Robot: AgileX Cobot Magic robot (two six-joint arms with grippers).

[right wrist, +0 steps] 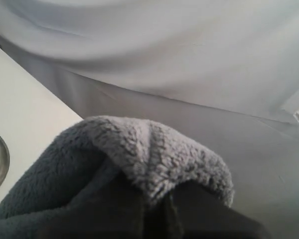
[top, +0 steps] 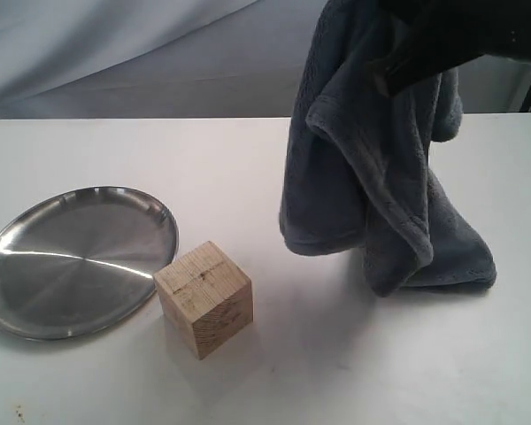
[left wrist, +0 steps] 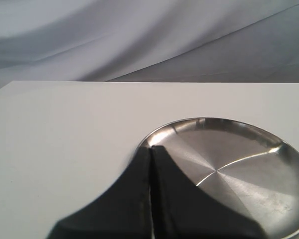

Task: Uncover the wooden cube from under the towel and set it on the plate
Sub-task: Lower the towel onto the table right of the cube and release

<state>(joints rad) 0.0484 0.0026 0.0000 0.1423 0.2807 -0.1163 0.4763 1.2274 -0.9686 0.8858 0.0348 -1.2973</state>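
The wooden cube (top: pixel 203 298) stands bare on the white table, just right of the silver plate (top: pixel 71 257) and touching its rim or nearly so. My right gripper (top: pixel 398 62) is shut on the dark grey-blue towel (top: pixel 380 186), which hangs lifted at the upper right with its lower folds resting on the table. In the right wrist view the towel (right wrist: pixel 139 154) drapes over the black fingers (right wrist: pixel 159 214). My left gripper (left wrist: pixel 151 149) is shut and empty, its tips well above the table. The left gripper is outside the exterior view.
The white table (top: pixel 115 150) runs back to a pale grey draped backdrop (top: pixel 142 53). Bare tabletop (top: pixel 336 354) lies in front of the cube and towel.
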